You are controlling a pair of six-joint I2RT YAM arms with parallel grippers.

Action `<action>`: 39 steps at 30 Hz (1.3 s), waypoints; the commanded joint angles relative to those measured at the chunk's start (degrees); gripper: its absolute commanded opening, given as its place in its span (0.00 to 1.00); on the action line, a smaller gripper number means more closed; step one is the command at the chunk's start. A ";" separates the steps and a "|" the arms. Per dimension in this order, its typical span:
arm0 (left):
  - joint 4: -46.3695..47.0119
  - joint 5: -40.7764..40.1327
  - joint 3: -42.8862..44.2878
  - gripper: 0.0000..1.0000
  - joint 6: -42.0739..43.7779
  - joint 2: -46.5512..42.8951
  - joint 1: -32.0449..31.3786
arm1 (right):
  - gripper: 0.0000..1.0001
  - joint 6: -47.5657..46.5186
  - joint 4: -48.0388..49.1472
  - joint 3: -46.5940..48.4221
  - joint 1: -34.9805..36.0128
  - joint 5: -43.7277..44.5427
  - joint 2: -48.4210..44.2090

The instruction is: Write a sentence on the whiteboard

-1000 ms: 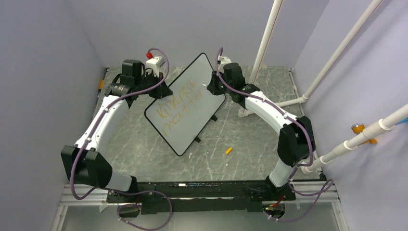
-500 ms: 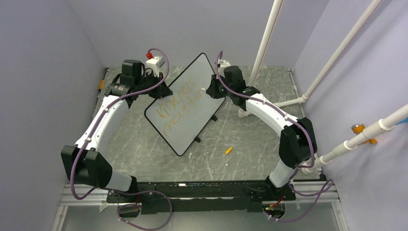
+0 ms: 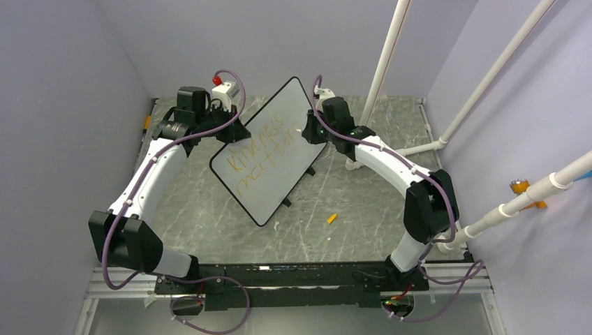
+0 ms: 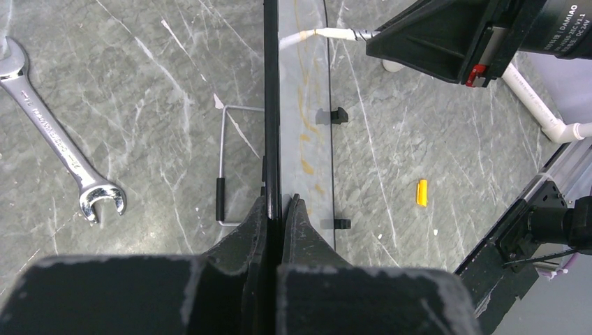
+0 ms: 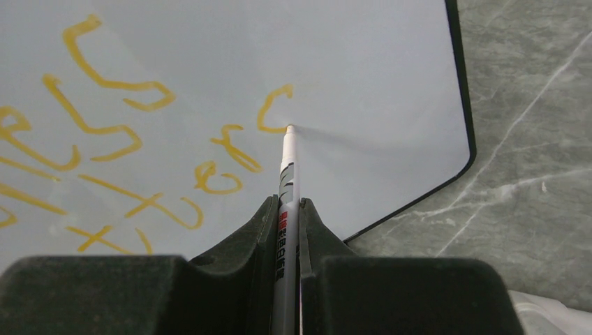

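Note:
The whiteboard stands tilted on a wire stand in the middle of the table. Orange-yellow lettering, the sentence, runs across it in two lines. My left gripper is shut on the whiteboard's black edge. My right gripper is shut on a white marker. The marker's tip touches the board at the foot of a curved stroke, the last of the sentence, near the board's lower right corner. The right gripper also shows in the top view.
A small orange cap lies on the grey marble table in front of the board; it also shows in the left wrist view. A steel wrench lies behind the board. White pipes rise at the back right.
My right gripper has moved a little down and left along the board's right part with the marker. The left arm and the board have not moved.

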 commanded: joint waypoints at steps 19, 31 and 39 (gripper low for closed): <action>-5.81 -8.97 -2.26 0.00 8.18 0.59 -0.38 | 0.00 -0.71 -1.76 1.77 0.46 -0.60 1.48; -5.90 -9.52 -2.43 0.00 8.37 0.64 -0.38 | 0.00 -0.89 -1.62 1.09 0.79 -5.47 0.04; -5.85 -9.93 -2.65 0.00 8.49 0.91 -0.38 | 0.00 -0.76 -1.91 0.04 0.72 -4.15 -3.81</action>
